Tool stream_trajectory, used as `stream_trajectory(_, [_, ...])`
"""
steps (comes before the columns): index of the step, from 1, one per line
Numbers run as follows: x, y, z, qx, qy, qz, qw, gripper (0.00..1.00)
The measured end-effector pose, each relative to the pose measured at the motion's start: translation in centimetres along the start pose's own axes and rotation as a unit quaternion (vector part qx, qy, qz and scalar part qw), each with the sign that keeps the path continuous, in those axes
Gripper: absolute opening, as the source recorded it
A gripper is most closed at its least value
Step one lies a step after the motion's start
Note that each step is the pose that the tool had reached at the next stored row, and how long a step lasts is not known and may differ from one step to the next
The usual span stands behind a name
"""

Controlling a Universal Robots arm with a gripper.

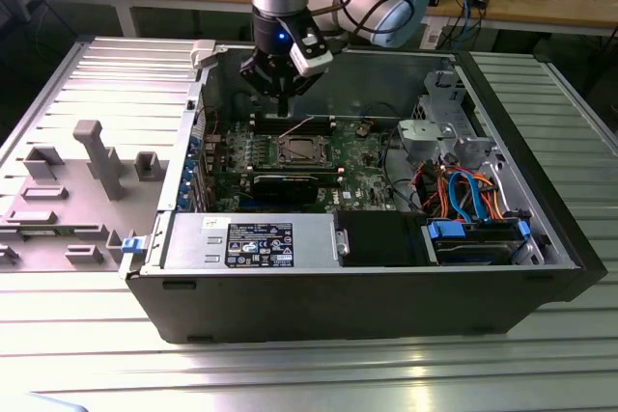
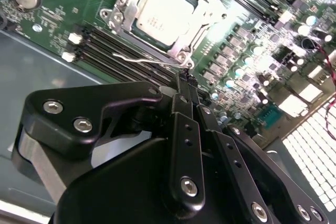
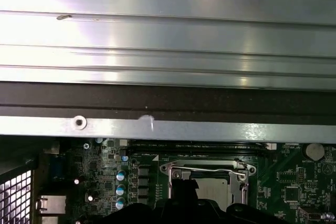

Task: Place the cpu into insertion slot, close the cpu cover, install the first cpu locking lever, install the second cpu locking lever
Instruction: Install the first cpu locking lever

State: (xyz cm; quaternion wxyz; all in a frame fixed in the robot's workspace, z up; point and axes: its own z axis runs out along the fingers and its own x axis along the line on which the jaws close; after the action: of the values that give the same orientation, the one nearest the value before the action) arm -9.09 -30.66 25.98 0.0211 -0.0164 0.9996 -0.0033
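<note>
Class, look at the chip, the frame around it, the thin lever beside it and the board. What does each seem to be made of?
The chip: pale matte metal top, probably plated, glinting softly.
The frame: bright silvery sheet metal, shiny at its edges.
The lever: thin bent steel-like wire, gleaming.
The board: green glossy laminate, likely fibreglass, carrying small soldered parts.
</note>
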Motion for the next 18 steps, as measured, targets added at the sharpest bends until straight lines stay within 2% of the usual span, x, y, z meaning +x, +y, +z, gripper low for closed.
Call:
stream_trajectory(3, [-0.40, -0.01, 0.03, 0.0000, 0.0000, 0.000, 1.00000, 0.11])
stream_trajectory(8, [-0.60, -0.02, 0.04, 0.0000, 0.0000, 0.000, 1.00000, 0.11])
stream_trajectory(18, [-0.62, -0.02, 0.05, 0.0001, 0.0000, 0.000, 1.00000, 0.11])
